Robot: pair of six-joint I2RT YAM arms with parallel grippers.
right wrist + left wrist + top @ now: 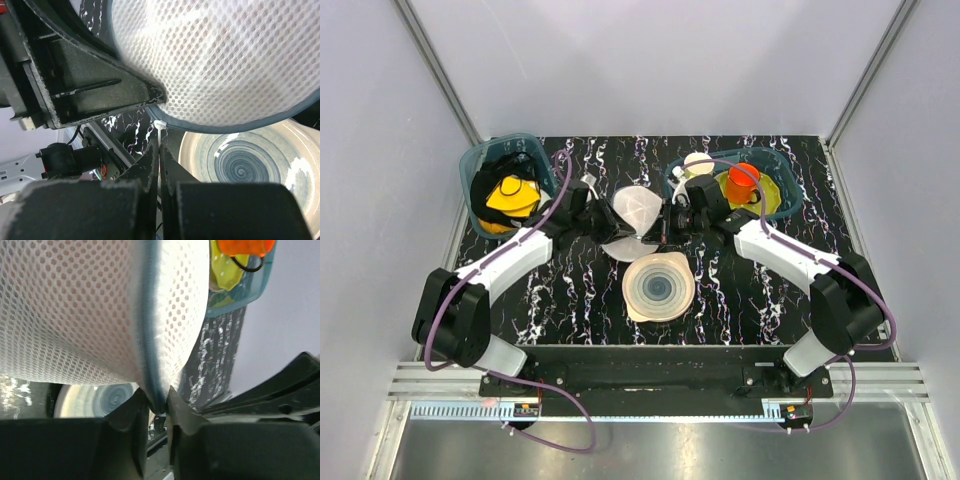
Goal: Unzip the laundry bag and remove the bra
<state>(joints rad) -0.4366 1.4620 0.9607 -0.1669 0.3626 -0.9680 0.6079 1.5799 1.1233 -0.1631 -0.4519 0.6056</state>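
Note:
The laundry bag, a white mesh pouch with a blue-grey zip rim, hangs between my two grippers above the table's middle. My left gripper is shut on the bag's rim; in the left wrist view the fingers pinch the zip seam of the bag. My right gripper is shut on the small white zip pull at the rim of the bag, shown in the right wrist view. The bra is hidden; only a faint pink-beige tint shows through the mesh.
A pale round plate with blue-grey rings lies just in front of and below the bag. A teal bin at the back left holds yellow and black garments. A second teal bin at the back right holds orange and yellow items.

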